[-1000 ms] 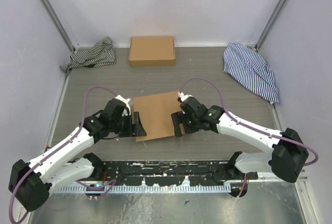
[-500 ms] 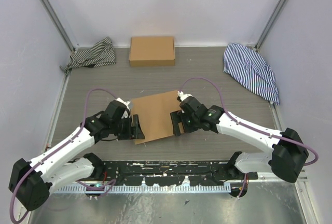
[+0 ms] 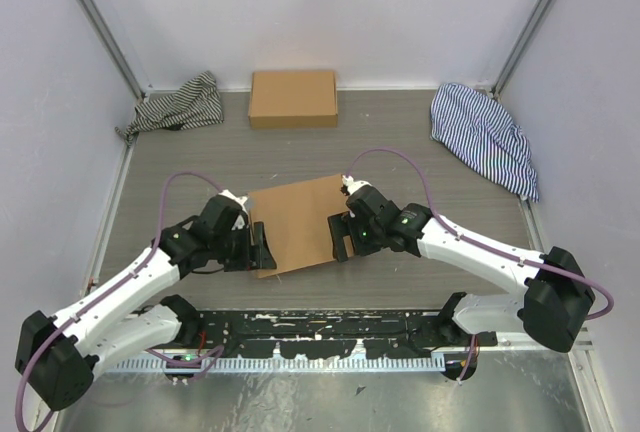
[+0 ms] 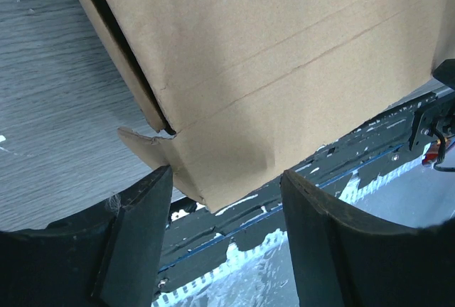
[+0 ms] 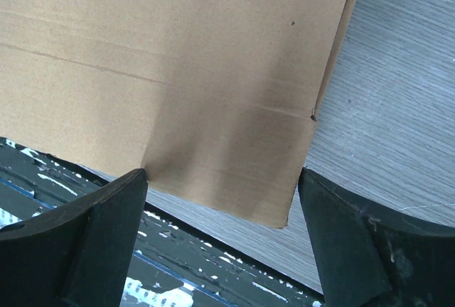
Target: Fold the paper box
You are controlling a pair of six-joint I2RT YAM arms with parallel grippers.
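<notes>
The paper box (image 3: pixel 295 222) is plain brown cardboard lying in the middle of the table, its broad top panel facing up. My left gripper (image 3: pixel 258 249) is open at the box's near left corner. In the left wrist view the corner (image 4: pixel 213 179) sits between the open fingers (image 4: pixel 135 236), and a small flap (image 4: pixel 142 143) sticks out at the side. My right gripper (image 3: pixel 342 237) is open at the box's near right edge. In the right wrist view the cardboard (image 5: pixel 213 108) spans the gap between the fingers (image 5: pixel 106 229). Neither gripper holds anything.
A ready-formed brown box (image 3: pixel 293 98) stands at the back wall. A dark striped cloth (image 3: pixel 178 104) lies at the back left and a blue striped cloth (image 3: pixel 485 137) at the back right. A black rail (image 3: pixel 320 327) runs along the near edge.
My left gripper has drawn slightly left and toward the near edge. The box's near left corner has shifted a little the same way. The right gripper has stayed almost still.
</notes>
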